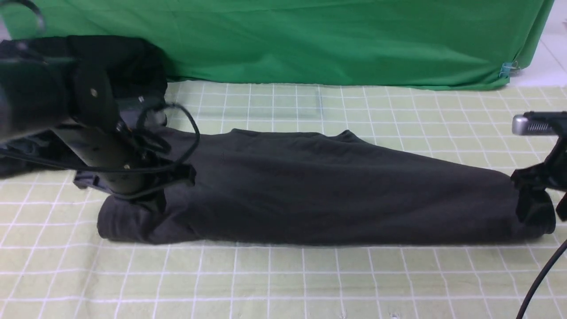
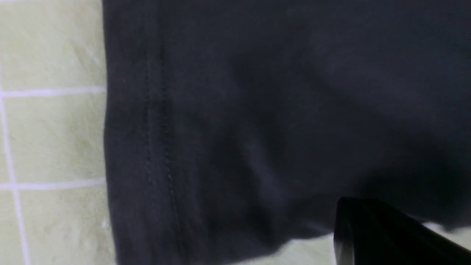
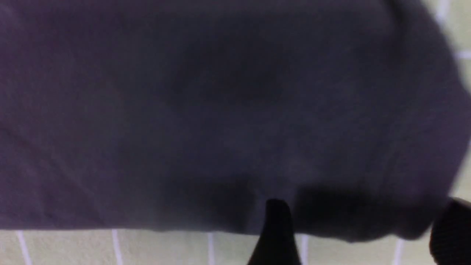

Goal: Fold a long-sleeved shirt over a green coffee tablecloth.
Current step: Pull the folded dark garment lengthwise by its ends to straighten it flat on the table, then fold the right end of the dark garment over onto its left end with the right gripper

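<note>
Dark charcoal-grey cotton long-sleeved shirt (image 1: 319, 190) lies banded across mid-frame on the pale yellow-green gridded tablecloth (image 1: 283, 274). Left gripper (image 1: 141, 190) is together at its left end; right gripper (image 3: 364, 235) stands apart at the right: pinch every layer before lifting.

the shirt (image 1: 310, 190) is soft matt cloth, the tablecloth (image 1: 266, 283) matt and slightly coarse.

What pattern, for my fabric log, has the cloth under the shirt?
Thin white grid on pale yellow-green tablecloth; clearest in front view.
</note>
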`<state>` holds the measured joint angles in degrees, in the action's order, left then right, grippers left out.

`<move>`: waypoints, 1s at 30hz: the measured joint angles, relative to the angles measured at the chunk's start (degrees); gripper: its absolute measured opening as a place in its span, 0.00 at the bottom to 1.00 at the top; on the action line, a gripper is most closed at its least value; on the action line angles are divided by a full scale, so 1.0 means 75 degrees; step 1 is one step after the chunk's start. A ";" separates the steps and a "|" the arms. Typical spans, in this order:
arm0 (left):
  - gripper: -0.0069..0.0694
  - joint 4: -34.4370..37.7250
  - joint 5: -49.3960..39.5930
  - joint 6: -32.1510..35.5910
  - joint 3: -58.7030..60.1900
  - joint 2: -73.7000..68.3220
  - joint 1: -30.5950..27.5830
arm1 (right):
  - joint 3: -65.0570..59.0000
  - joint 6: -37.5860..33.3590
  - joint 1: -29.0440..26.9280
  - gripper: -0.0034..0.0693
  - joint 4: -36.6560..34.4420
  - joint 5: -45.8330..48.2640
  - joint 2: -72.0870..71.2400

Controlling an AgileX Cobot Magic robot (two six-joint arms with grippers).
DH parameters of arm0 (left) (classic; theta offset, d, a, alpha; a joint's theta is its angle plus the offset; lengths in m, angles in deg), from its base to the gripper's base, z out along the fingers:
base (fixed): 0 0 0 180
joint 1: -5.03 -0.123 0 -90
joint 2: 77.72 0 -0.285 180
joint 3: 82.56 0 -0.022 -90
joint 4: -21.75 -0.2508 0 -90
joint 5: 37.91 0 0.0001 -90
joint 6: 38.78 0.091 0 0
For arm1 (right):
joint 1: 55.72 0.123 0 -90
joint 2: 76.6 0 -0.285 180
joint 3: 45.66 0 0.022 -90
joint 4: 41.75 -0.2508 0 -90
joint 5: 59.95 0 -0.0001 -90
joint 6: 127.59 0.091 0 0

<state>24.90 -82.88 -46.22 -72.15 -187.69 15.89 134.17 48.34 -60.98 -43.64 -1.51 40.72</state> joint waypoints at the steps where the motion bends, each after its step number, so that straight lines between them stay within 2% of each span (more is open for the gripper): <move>1: 0.09 -0.0060 -0.0007 0.0000 0.0000 -0.0193 -0.0033 | -0.0064 -0.0008 0.0000 0.72 0.0002 -0.0023 0.0009; 4: 0.09 -0.0022 -0.0087 -0.0067 -0.0029 -0.0593 -0.0229 | -0.0181 -0.0226 -0.0002 0.61 0.0002 -0.0049 0.0049; 6: 0.09 0.0103 -0.0104 -0.0137 -0.0029 -0.0603 -0.0329 | -0.0190 -0.0412 -0.0002 0.47 0.0044 -0.0049 0.0132; 7: 0.09 0.0180 -0.0106 -0.0165 -0.0029 -0.0595 -0.0376 | -0.0190 -0.0500 -0.0019 0.34 0.0106 -0.0057 0.0181; 8: 0.09 0.0191 -0.0112 -0.0163 -0.0029 -0.0593 -0.0376 | -0.0190 -0.0518 -0.0018 0.32 0.0113 -0.0057 0.0191; 9: 0.09 0.0225 -0.0129 -0.0178 -0.0029 -0.0585 -0.0400 | -0.0190 -0.0541 -0.0043 0.19 0.0252 -0.0072 0.0242; 10: 0.09 0.0232 -0.0159 -0.0178 -0.0029 -0.0568 -0.0417 | -0.0175 -0.0487 -0.0075 0.13 0.0304 -0.0053 0.0260; 12: 0.09 0.0136 -0.0295 -0.0193 -0.0029 -0.0521 -0.0443 | -0.0078 -0.0349 -0.0186 0.09 0.0456 0.0107 0.0268; 19: 0.09 -0.0083 -0.0669 -0.0200 -0.0029 -0.0260 -0.0484 | 0.0038 -0.0176 -0.0496 0.10 0.0464 0.0302 0.0268; 24: 0.09 -0.0421 -0.0898 -0.0195 -0.0015 0.0232 -0.0569 | 0.0047 -0.0160 -0.0531 0.15 0.0692 0.0319 0.0268; 26: 0.09 -0.0421 -0.0946 -0.0195 -0.0015 0.0428 -0.0575 | 0.0047 -0.0136 -0.0531 0.21 0.0730 0.0319 0.0268; 28: 0.09 -0.0356 -0.0780 -0.0198 -0.0015 0.0650 -0.0575 | 0.0047 -0.0057 -0.0531 0.36 0.0805 0.0319 0.0268; 30: 0.09 -0.0129 -0.0532 -0.0145 -0.0015 0.0704 -0.0575 | 0.0047 0.0027 -0.0531 0.45 0.0834 0.0319 0.0268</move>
<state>23.94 -86.87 -47.31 -72.25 -182.41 11.57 134.52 48.54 -64.97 -37.38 0.88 42.73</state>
